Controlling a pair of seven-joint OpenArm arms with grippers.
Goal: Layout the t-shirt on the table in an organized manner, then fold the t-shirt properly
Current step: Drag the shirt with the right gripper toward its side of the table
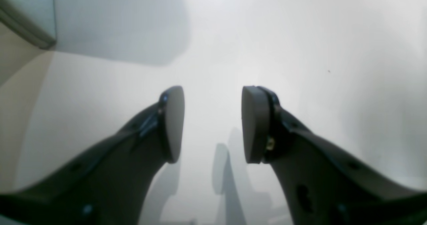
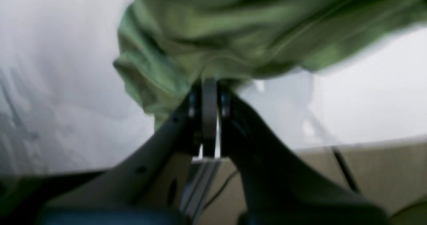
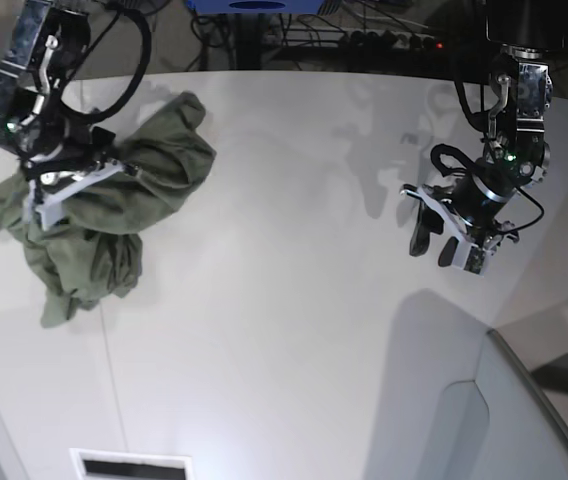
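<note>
One crumpled green t-shirt (image 3: 104, 215) lies bunched near the far left edge of the white table (image 3: 284, 330) in the base view, its folds hanging down toward the table's middle. The right gripper (image 2: 209, 118) has its jaws pressed together on a fold of the shirt's edge. Well apart over bare tabletop, the left gripper (image 1: 212, 125) hangs with jaws parted and nothing between them, near a grey panel (image 3: 524, 420) at the near corner.
</note>
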